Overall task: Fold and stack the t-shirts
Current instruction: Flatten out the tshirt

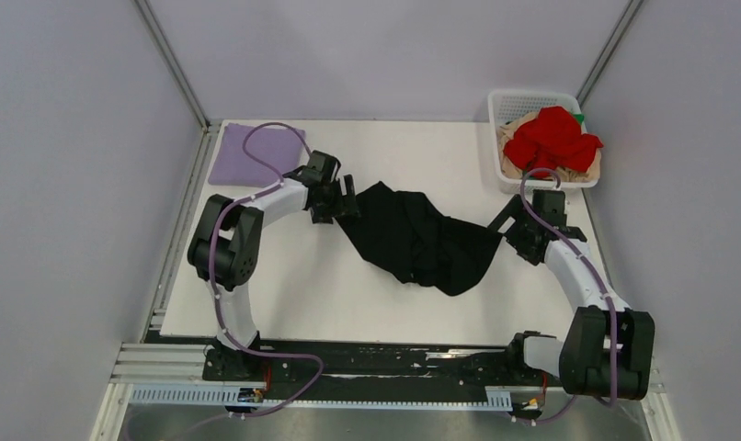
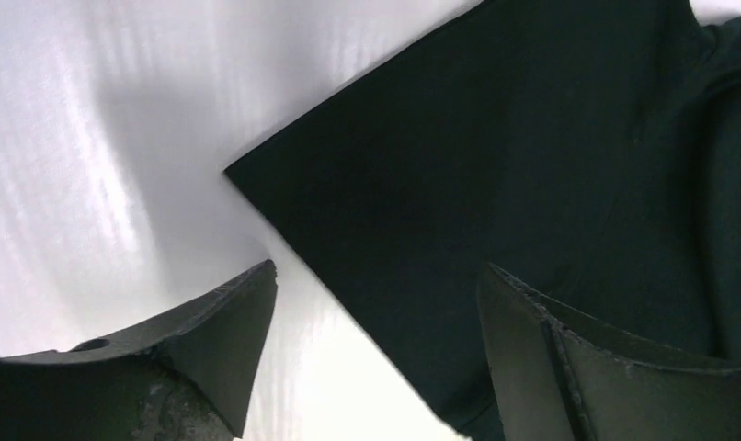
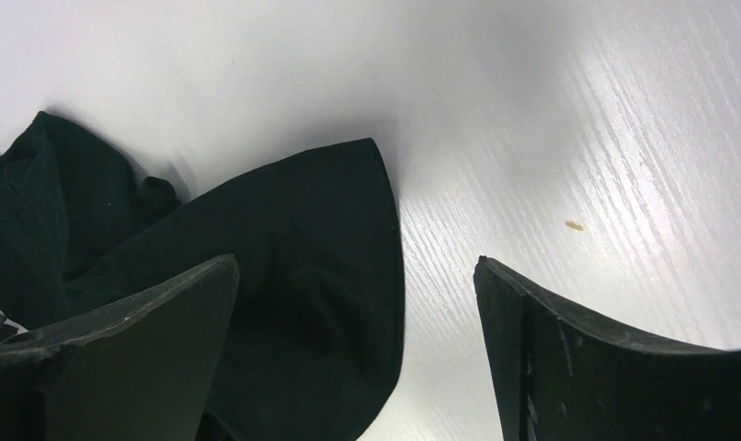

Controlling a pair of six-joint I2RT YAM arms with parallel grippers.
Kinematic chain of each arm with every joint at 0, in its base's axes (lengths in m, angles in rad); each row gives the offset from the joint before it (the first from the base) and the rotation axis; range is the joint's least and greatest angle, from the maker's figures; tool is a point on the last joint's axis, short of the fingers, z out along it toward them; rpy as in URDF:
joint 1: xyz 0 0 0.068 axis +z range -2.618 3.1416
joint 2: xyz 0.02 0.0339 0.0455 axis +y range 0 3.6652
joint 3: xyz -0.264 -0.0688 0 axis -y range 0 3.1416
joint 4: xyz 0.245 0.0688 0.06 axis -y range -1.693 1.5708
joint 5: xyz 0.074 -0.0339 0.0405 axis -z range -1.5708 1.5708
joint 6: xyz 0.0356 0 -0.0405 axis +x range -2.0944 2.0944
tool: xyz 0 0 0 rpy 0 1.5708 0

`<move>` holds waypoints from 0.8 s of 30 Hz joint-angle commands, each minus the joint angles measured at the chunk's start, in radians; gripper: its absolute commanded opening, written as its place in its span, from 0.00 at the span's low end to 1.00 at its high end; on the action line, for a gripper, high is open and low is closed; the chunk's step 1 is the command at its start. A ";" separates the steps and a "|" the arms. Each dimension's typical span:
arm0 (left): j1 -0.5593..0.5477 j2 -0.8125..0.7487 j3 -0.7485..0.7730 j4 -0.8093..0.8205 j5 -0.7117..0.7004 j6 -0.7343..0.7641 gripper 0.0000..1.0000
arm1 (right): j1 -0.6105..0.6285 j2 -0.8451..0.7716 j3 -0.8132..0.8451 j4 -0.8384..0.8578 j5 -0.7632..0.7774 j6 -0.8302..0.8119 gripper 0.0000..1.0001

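A large black t-shirt (image 1: pixel 422 239) lies crumpled in the middle of the white table. My left gripper (image 1: pixel 348 200) is open at its left corner; in the left wrist view the cloth's straight edge (image 2: pixel 495 184) runs between the spread fingers (image 2: pixel 238 322). My right gripper (image 1: pixel 509 230) is open at its right end; in the right wrist view a rounded fold of black cloth (image 3: pixel 312 276) lies between the fingers (image 3: pixel 551 340), nearer the left one. A folded lavender t-shirt (image 1: pixel 256 153) lies at the back left. Red (image 1: pixel 555 140), tan (image 1: pixel 514 161) and green (image 1: pixel 580 118) t-shirts sit in the basket.
A white plastic mesh basket (image 1: pixel 514 99) stands at the back right corner of the table. Grey walls close in the table on the left, back and right. The arm bases sit on a black rail (image 1: pixel 394 363) at the near edge.
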 commanded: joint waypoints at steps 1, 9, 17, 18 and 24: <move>-0.064 0.113 0.081 -0.090 -0.074 -0.031 0.84 | -0.007 0.029 0.001 0.075 -0.040 -0.018 0.99; -0.142 0.279 0.276 -0.179 -0.148 -0.007 0.21 | -0.006 0.172 0.002 0.125 -0.082 -0.041 0.93; -0.153 0.076 0.112 0.031 -0.191 0.075 0.00 | 0.126 0.386 0.143 0.128 0.009 -0.091 0.75; -0.153 0.052 0.099 0.040 -0.218 0.084 0.00 | 0.142 0.409 0.160 0.128 0.045 -0.086 0.66; -0.152 -0.139 0.002 0.118 -0.324 0.157 0.00 | 0.233 0.460 0.263 0.107 0.192 -0.114 0.00</move>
